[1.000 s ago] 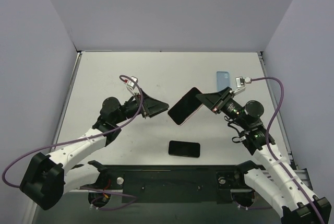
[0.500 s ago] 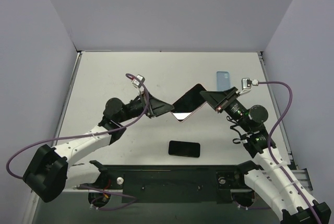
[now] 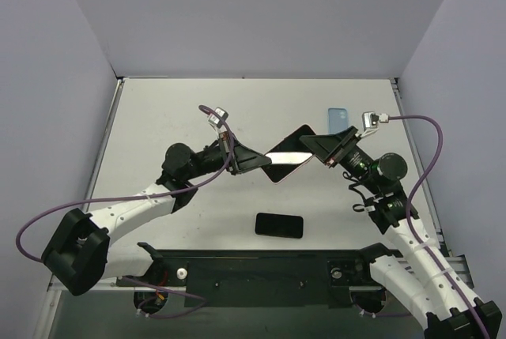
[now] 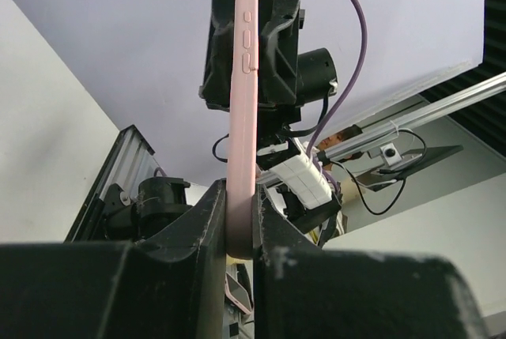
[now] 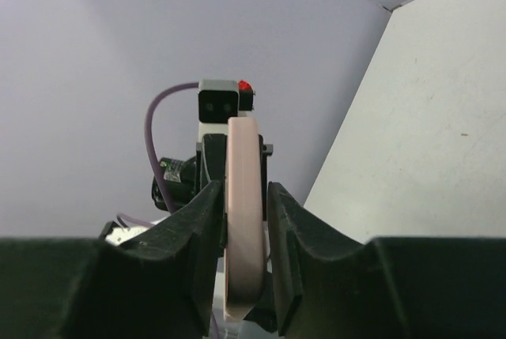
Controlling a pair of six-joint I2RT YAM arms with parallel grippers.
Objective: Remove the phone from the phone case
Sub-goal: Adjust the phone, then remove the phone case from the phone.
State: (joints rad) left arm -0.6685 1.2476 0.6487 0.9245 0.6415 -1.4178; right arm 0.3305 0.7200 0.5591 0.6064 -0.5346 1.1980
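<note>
Left hand [image 3: 259,163] moved in, pinching cased phone [image 3: 286,157] | right hand [image 3: 310,145] open around opposite end, raised

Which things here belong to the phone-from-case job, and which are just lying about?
In the job: phone in its smooth pink case; left gripper, clamped on it; right gripper, open around it.
Lying about: flat black phone; light blue rectangular case.

Pink phone case [image 4: 242,118] edge-on in left gripper [image 4: 239,214]
</note>
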